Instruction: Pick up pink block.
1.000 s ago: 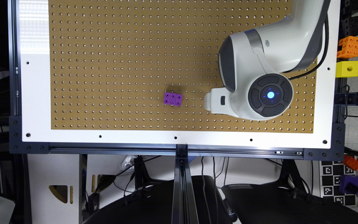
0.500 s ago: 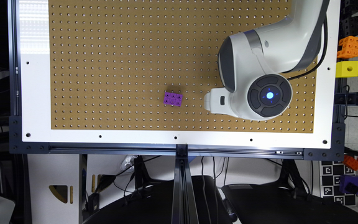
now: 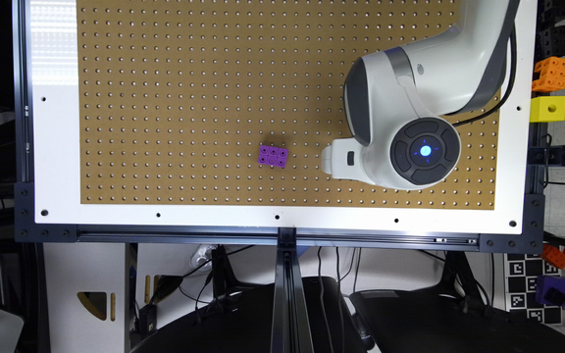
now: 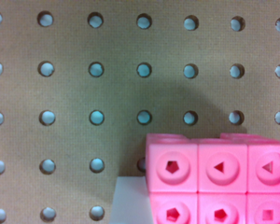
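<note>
From the exterior view, we see the arm's white gripper (image 3: 331, 159) over the brown pegboard (image 3: 165, 98), toward that view's right. A purple brick (image 3: 273, 156) lies just to its left, apart from it; that is not our target.

In the wrist view, we find the pink block (image 4: 219, 179) lying flat on the pegboard close under the camera, holed face up, its long axis running across the picture, with a pale slab (image 4: 130, 200) against its side. We cannot tell how wide the gripper stands. We judge the block sits off to one side of the wrist, so a sideways move and a short descent should reach it.
</note>
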`<state>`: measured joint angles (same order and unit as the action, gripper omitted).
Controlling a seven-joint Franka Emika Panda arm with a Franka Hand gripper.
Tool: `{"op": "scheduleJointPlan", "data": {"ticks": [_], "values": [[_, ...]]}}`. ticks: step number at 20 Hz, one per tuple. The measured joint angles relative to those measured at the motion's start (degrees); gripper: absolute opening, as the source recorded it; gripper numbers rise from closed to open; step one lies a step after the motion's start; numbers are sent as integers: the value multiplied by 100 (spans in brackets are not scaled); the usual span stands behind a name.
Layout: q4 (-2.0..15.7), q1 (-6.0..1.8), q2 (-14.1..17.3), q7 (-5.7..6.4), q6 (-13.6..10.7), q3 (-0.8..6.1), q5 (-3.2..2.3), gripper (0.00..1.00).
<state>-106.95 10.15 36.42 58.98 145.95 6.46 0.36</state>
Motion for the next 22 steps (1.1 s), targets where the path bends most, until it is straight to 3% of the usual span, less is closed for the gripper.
{"op": "scheduleJointPlan", "data": {"ticks": [3, 18, 22], "values": [[-1, -2, -101, 0, -98, -8, -2, 0], [-3, -5, -1309, 5, -1342, -9, -2, 0], [-4, -5, -1416, 7, -1459, -9, -2, 0]]}}
